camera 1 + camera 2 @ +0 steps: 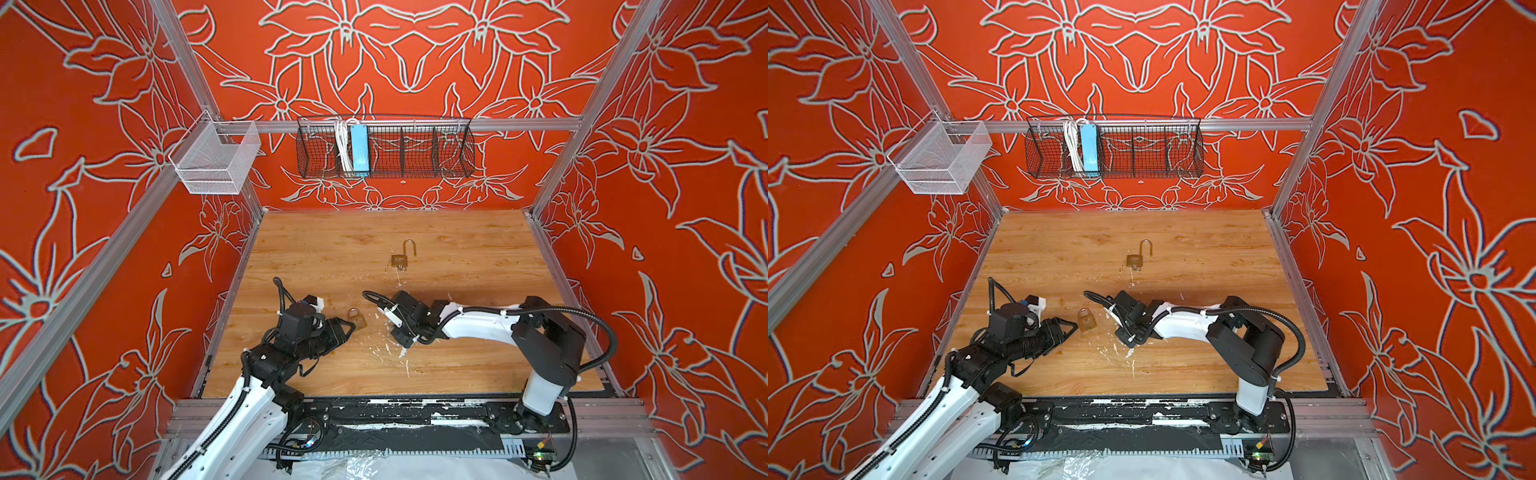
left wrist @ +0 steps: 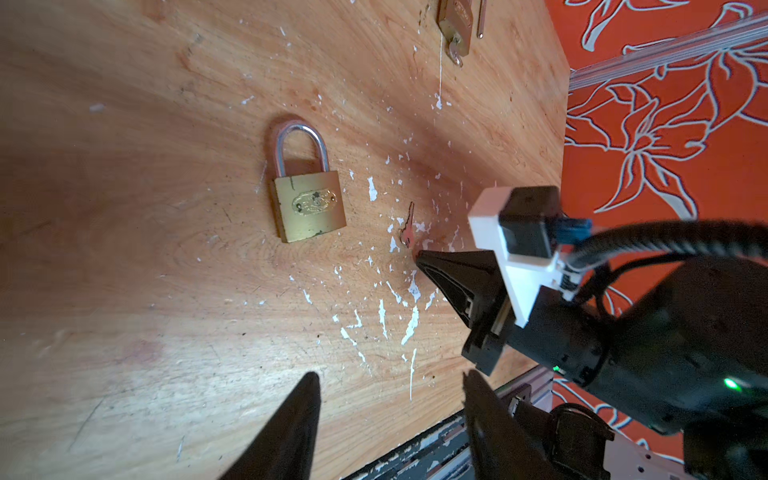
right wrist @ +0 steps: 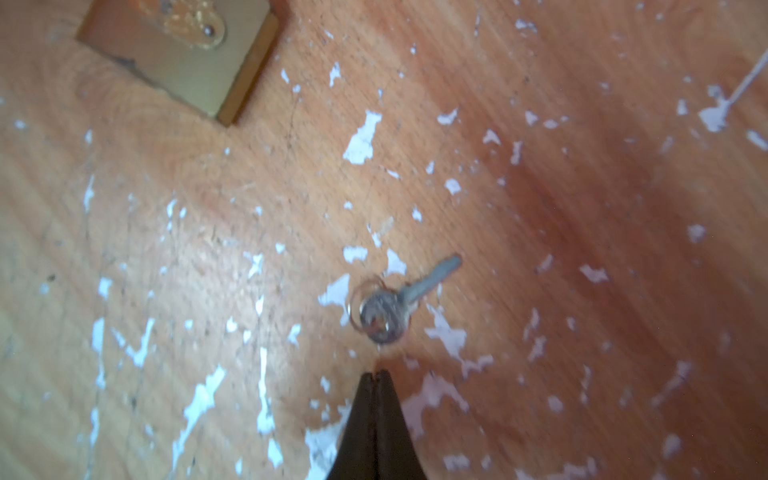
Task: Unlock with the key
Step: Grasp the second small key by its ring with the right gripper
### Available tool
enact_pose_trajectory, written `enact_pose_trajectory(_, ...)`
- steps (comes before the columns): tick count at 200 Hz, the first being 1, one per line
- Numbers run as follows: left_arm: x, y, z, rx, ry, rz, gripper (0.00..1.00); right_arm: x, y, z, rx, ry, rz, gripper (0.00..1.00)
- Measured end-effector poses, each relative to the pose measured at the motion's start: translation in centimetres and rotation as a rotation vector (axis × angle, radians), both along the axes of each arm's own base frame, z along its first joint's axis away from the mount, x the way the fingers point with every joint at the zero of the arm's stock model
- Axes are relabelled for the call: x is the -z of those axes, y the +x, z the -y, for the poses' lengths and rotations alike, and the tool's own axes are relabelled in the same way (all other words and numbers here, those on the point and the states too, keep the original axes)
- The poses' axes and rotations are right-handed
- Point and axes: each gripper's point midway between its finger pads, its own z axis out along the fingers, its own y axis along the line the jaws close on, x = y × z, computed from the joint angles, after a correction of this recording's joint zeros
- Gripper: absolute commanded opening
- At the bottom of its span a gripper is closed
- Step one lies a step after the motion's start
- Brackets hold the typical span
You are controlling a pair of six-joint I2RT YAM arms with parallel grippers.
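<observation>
Right now the right claw (image 3: 376, 374) is pinched shut on nothing, just beside the small silver key (image 3: 388, 309); the left claw (image 2: 389, 376) gapes half-open, empty, near the closed brass padlock (image 1: 356, 319), lower middle of both top views.

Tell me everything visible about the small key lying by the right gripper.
Small silvery metal key, lying flat on the paint-flecked wooden tabletop. Round head with a thin wire ring; short blade pointing away from the right gripper, whose shut tips sit just short of the head. Not held, in no lock, apart from the closed brass padlock.
</observation>
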Motion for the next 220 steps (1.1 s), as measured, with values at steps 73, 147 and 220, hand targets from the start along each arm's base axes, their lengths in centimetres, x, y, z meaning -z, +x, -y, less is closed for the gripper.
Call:
enact_pose_trajectory(73, -0.4, 1.2, 0.8, 0.005, -0.031, 0.006, 0.56, -2.1, 0.3, -0.7, -0.029, 0.063, 0.045, 0.37)
enact_pose_trajectory(147, -1.5, 0.4, -0.3, -0.019, 0.001, 0.035, 0.56, -1.1, 1.3, -2.5, -0.035, 0.054, 0.024, 0.31)
enact_pose_trajectory(220, -1.5, 0.3, -0.4, -0.025, 0.005, 0.041, 0.56, -0.1, 1.1, -2.4, -0.020, 0.038, -0.002, 0.24)
